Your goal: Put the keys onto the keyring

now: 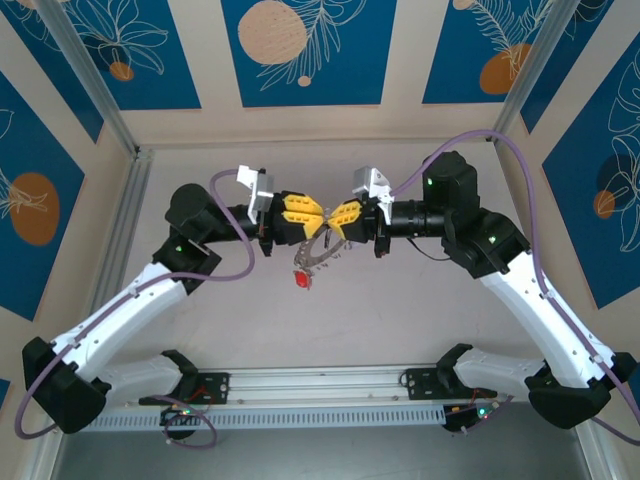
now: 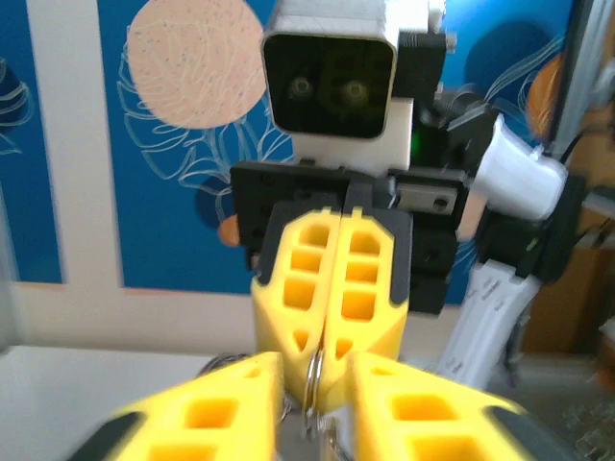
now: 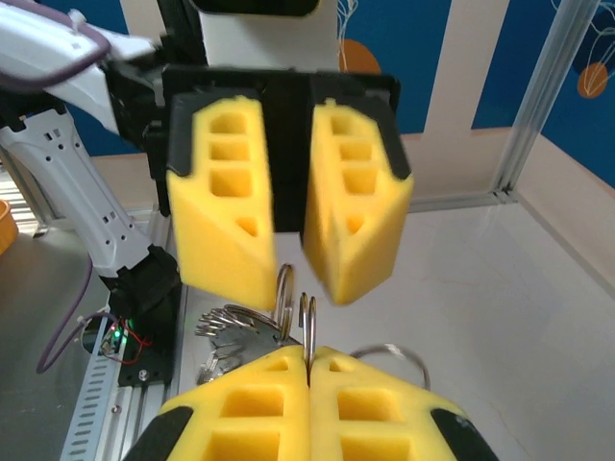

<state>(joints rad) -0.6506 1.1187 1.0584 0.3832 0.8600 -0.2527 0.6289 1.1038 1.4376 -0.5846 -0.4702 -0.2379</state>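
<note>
- Top external: right gripper (image 1: 335,222) meets left gripper (image 1: 318,214) tip to tip, above table (image 1: 420,320). Keys (image 1: 314,258) hang just below right gripper, red piece (image 1: 302,282) lowest.
- Left wrist: right gripper's jaws pressed together. Left's fingers (image 2: 211,413) parted, keyring (image 2: 312,379) standing in the gap.
- Right wrist: right gripper pinches keyring edge-on. Keys bunched just left of its tips, below left gripper.

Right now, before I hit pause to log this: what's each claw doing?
Left claw: open around the keyring, not clamping it.
Right claw: shut on the keyring.
</note>
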